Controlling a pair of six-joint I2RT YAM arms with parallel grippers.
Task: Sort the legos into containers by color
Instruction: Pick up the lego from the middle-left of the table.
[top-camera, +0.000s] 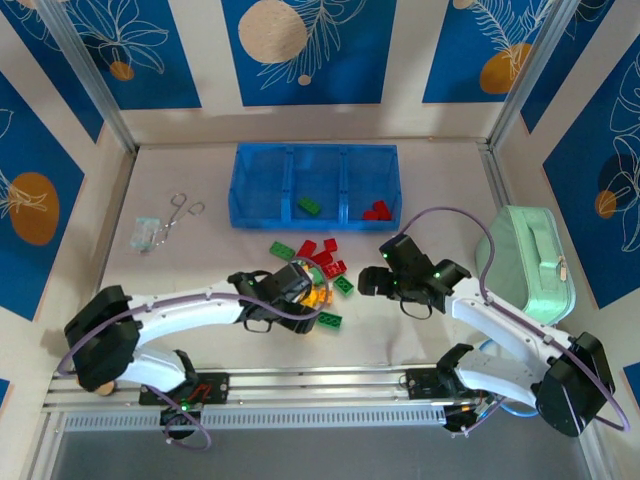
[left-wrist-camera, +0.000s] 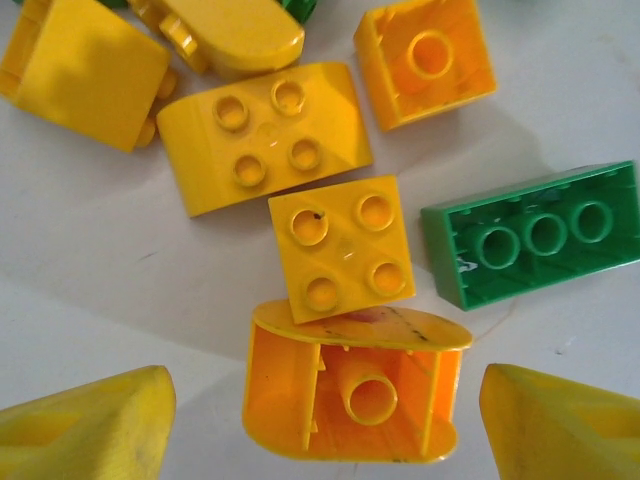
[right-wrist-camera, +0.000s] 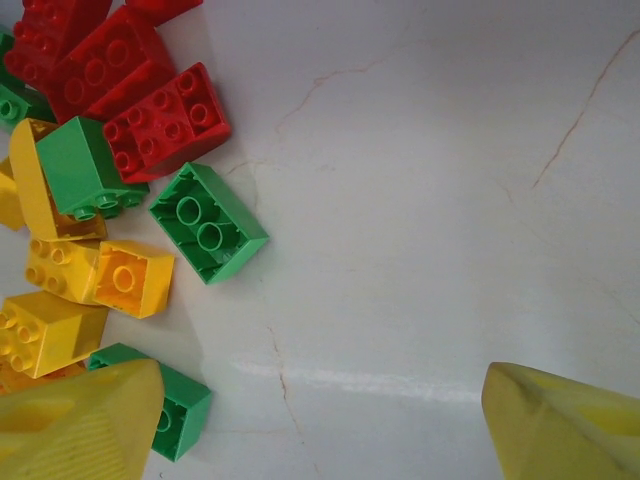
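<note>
Robot test booth; blue leaf-print wall panels; aluminium corner posts; base rail on pale tabletop

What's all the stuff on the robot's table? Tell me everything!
tray: one, see-through blue, three compartments, far middle of the table
brick in tray: one, green, middle compartment
bricks in tray: about two, red, right compartment
loose legos: a heap, red, green and yellow, in front of the tray
scissors: one pair, metal, far left
packet: one, clear, beside the scissors
case: one, mint green, right side
left gripper: one, yellow, open over yellow legos
right gripper: one, yellow, open over bare table
</note>
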